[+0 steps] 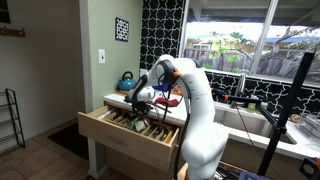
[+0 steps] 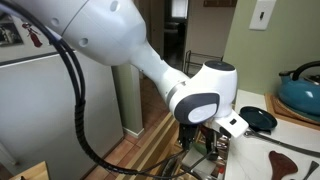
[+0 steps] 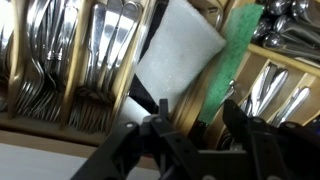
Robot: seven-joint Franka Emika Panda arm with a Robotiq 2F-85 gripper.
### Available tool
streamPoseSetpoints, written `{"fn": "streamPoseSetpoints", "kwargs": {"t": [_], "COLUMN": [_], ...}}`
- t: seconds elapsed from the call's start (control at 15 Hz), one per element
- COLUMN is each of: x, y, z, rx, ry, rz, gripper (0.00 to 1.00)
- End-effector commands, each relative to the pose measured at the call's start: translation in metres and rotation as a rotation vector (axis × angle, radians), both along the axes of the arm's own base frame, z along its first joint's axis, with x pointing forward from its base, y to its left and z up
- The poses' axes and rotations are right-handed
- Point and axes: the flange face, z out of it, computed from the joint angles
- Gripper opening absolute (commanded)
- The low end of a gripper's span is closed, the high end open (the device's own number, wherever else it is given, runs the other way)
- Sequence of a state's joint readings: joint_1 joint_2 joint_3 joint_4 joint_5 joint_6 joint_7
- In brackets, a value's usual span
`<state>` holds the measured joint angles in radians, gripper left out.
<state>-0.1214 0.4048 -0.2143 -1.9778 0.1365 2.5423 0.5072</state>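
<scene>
Your gripper (image 3: pixel 198 112) hangs with jaws apart over the open drawer (image 1: pixel 118 138); the white-and-green sponge (image 3: pixel 180 55) lies just ahead, slanted in the cutlery tray (image 3: pixel 76 70), between forks (image 3: pixel 100 50) and spoons (image 3: pixel 285 35).

We see bright polished metal on the forks (image 3: pixel 30 60), smooth pale wood on the drawer dividers (image 3: pixel 75 50), a matt white sheet (image 3: pixel 180 60) we take for paper or cloth, a matt green strip (image 3: pixel 232 50), the gripper (image 3: pixel 198 112) matt black, glossy white plastic on the arm (image 1: pixel 195 100)
</scene>
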Motion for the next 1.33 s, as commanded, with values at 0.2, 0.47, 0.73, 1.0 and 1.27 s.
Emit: {"fn": "streamPoseSetpoints", "kwargs": {"t": [0.2, 0.47, 0.73, 1.0, 1.27], "x": [0.008, 0.014, 0.018, 0.019, 0.019], "y": [-0.008, -0.002, 0.004, 0.003, 0.011], "z": [-0.001, -0.001, -0.013, -0.017, -0.003], "rx": [-0.018, 0.003, 0.025, 0.024, 0.059], "ry": [0.02, 0.004, 0.027, 0.037, -0.017], "rz": [-0.016, 0.012, 0.033, 0.034, 0.054], "gripper": [0.57, 0.73, 0.5, 0.26, 0.0]}}
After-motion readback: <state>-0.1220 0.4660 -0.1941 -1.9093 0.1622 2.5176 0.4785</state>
